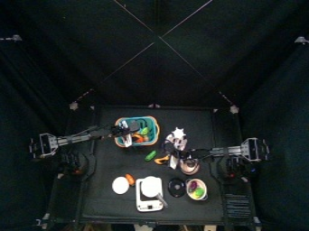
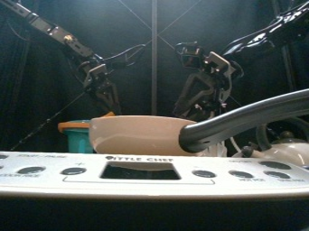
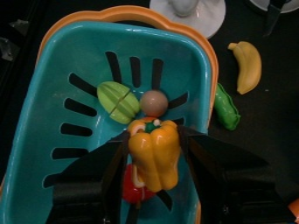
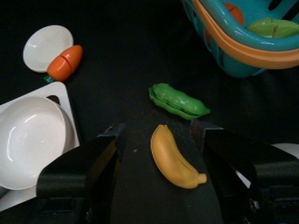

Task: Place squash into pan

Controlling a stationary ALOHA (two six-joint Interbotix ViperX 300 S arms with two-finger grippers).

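The yellow banana lies on the black table beside a green pea pod [image 4: 179, 100]; it also shows in the left wrist view [image 3: 243, 66]. My right gripper [image 4: 158, 133] is open and hangs over the banana, one jaw on each side, apart from it. The white pan [image 4: 28, 144] sits on the toy stove [image 1: 148, 193], and in the front view [image 2: 135, 133] its grey handle points right. My left gripper [image 3: 158, 162] is closed on the yellow, pepper-like squash at the teal basket [image 3: 70, 61].
The basket holds a green slice [image 3: 117, 101], a beige ball [image 3: 153, 102] and a red piece [image 3: 135, 185]. A carrot [image 4: 65, 61] lies beside a white plate [image 4: 45, 42] next to the stove. A bowl [image 1: 196, 188] stands at the front right.
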